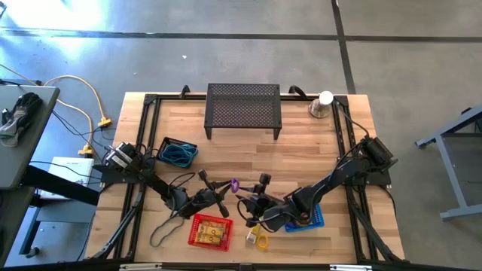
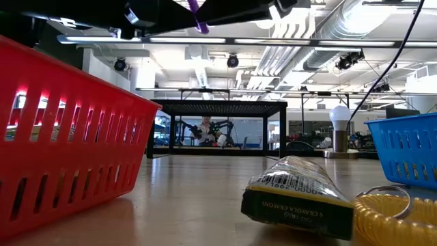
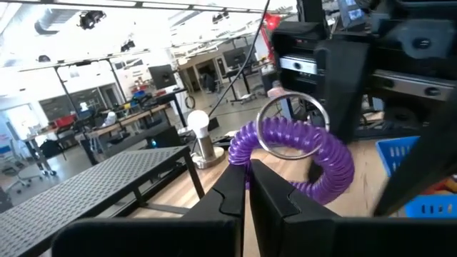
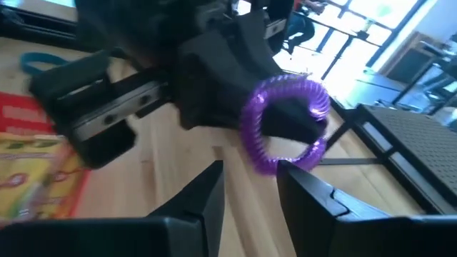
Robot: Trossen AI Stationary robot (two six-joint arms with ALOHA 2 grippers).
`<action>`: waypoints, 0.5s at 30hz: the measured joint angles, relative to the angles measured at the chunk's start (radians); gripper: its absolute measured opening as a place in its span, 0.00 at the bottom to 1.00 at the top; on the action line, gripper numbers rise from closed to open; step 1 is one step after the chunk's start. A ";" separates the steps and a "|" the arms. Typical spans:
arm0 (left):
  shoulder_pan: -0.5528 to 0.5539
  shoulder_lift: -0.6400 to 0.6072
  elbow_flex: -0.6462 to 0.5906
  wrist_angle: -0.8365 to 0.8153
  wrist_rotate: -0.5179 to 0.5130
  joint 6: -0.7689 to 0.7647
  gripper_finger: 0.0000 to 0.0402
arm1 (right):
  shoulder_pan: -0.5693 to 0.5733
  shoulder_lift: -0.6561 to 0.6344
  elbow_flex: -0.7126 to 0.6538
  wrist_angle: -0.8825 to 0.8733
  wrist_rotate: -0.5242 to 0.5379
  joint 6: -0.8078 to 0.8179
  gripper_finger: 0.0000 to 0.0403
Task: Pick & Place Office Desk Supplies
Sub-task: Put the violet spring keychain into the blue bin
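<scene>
Left claw (image 3: pixel 246 187) – clamped on purple coil ring (image 3: pixel 303 153) | right claw (image 4: pixel 250 178) – part-open beside ring, not gripping

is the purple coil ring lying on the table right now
No, the left gripper holds the purple coil ring up in the air, clear of the table.

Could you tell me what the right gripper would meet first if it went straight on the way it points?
Most likely the purple coil ring held in the left gripper, which hangs just beyond the right gripper and its parted fingers; depth is hard to judge.
</scene>
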 joint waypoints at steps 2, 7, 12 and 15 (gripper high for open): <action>0.005 0.000 0.000 -0.012 0.016 -0.003 0.00 | -0.011 0.000 0.000 0.002 0.007 -0.003 0.29; 0.015 0.000 0.000 -0.062 0.027 -0.054 0.00 | -0.025 0.000 0.000 0.031 -0.010 -0.033 0.29; 0.030 0.000 0.000 -0.074 0.009 -0.073 0.00 | -0.024 -0.001 0.000 0.076 -0.106 -0.055 0.29; 0.042 0.000 0.000 -0.074 0.006 -0.074 0.00 | -0.024 -0.001 0.000 0.078 -0.131 -0.058 0.29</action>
